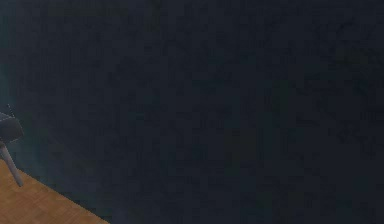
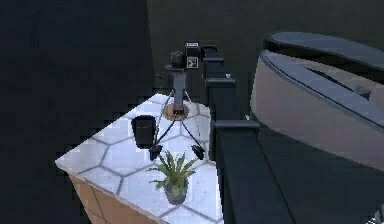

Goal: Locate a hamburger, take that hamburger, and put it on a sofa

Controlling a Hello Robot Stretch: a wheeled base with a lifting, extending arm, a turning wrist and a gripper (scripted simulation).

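Note:
In the arm side view the dark arm rises from the bottom edge to two white marked squares. Left of them is the gripper, its dark body above a small table with a pale hexagon-tiled top. Two thin fingers splay down over the tabletop. A small brownish blob lies where the fingers part; I cannot make out what it is. A dark cup stands just left of the fingers. I cannot tell whether the gripper holds anything.
A potted green plant stands on the table's near corner. A large grey padded seat with a dark rim lies at the arm side view's right. In the forward view a dark wall is close ahead, with orange wood floor at the bottom left.

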